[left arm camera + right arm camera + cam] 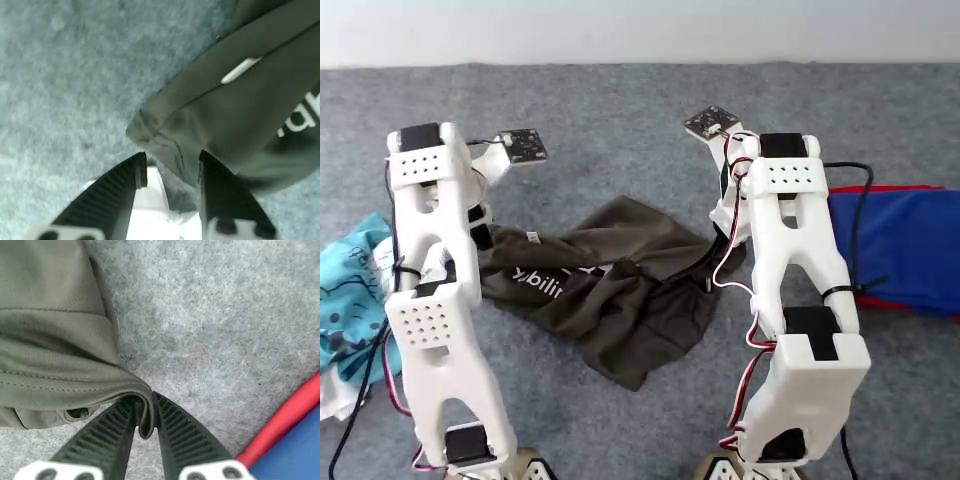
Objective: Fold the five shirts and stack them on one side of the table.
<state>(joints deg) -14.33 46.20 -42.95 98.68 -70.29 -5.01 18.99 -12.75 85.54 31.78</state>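
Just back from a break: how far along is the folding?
Done: perhaps the blue shirt, lying flat at one side. In hand: the olive shirt, crumpled, its edge pinched by the right gripper, a corner inside the open left gripper. Left: the teal shirt, still heaped.

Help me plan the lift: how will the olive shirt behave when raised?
The olive shirt lies crumpled in soft folds, so it will probably hang limp and sag. The right gripper pinches a thin hem fold; the smooth-looking fabric might slip out under a quick tug. It seems light, likely dragging easily over the grey table cover.
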